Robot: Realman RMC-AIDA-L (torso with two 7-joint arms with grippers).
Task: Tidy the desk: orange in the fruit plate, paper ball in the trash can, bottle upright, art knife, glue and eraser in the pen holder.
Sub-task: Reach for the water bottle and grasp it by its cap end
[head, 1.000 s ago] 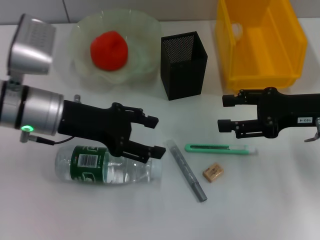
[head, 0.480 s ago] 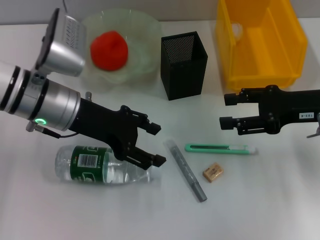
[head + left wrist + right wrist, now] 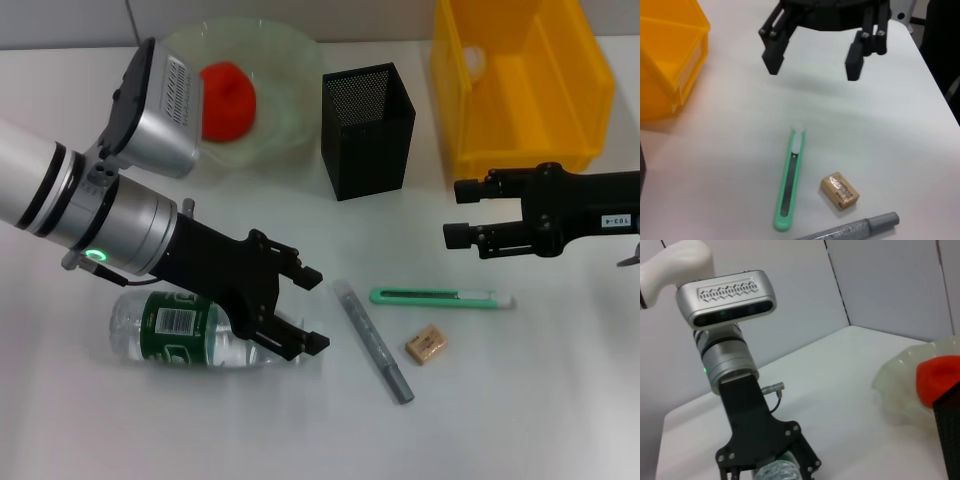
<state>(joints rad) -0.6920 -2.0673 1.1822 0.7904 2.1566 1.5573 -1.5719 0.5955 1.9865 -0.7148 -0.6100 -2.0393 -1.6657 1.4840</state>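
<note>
The left gripper (image 3: 300, 312), its 2 black fingers spread wide, has dropped lower and swung further over the cap end of the small clear plastic water bottle with the green label (image 3: 195, 335), which lies on its side on the plain white desk (image 3: 520, 400); a second ago the arm sat higher and flatter. I judge it is lining up to grasp the bottle near the neck and stand it up.

The right gripper (image 3: 458, 212), also open, has shifted slightly sideways and hangs idle, just above the slim mint-green art knife (image 3: 442, 297). The tan-brown eraser block (image 3: 426, 344) and the thin grey glue stick (image 3: 373, 340) lie between the 2 grippers.

The left wrist view shows the right gripper's spread fingers head-on (image 3: 815, 65), clear of the knife (image 3: 790, 187) and eraser (image 3: 839, 190). The right wrist view alone shows the bottle sitting between the left fingers (image 3: 771, 471).
</note>
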